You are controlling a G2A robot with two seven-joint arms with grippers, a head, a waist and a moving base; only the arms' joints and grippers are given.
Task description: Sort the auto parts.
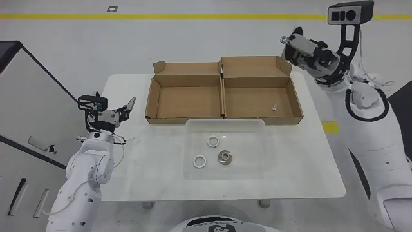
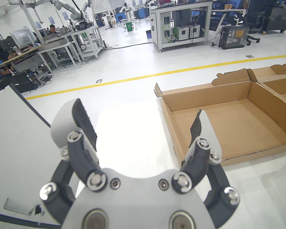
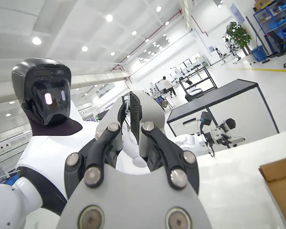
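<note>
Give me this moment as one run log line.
left gripper open beside left cardboard box | right gripper shut on bolt, aloft near right cardboard box | clear tray: two white rings, one metal part

Arms apart, one loaded.
The left gripper (image 2: 138, 107) hangs wide open; the right gripper (image 3: 128, 97) is raised high (clamped on a small metal part (image 3: 126, 102)).

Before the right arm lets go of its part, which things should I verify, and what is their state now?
1. Right gripper shut on small metal piece: ok.
2. Right gripper over the right box: not ok, high beyond its far corner.
3. Room in the right box: ok, one screw inside.
4. Left gripper clear of boxes: ok, open beside the left box.
5. Tray emptied: not ok, a white ring, another ring and a metal part lie inside.
</note>
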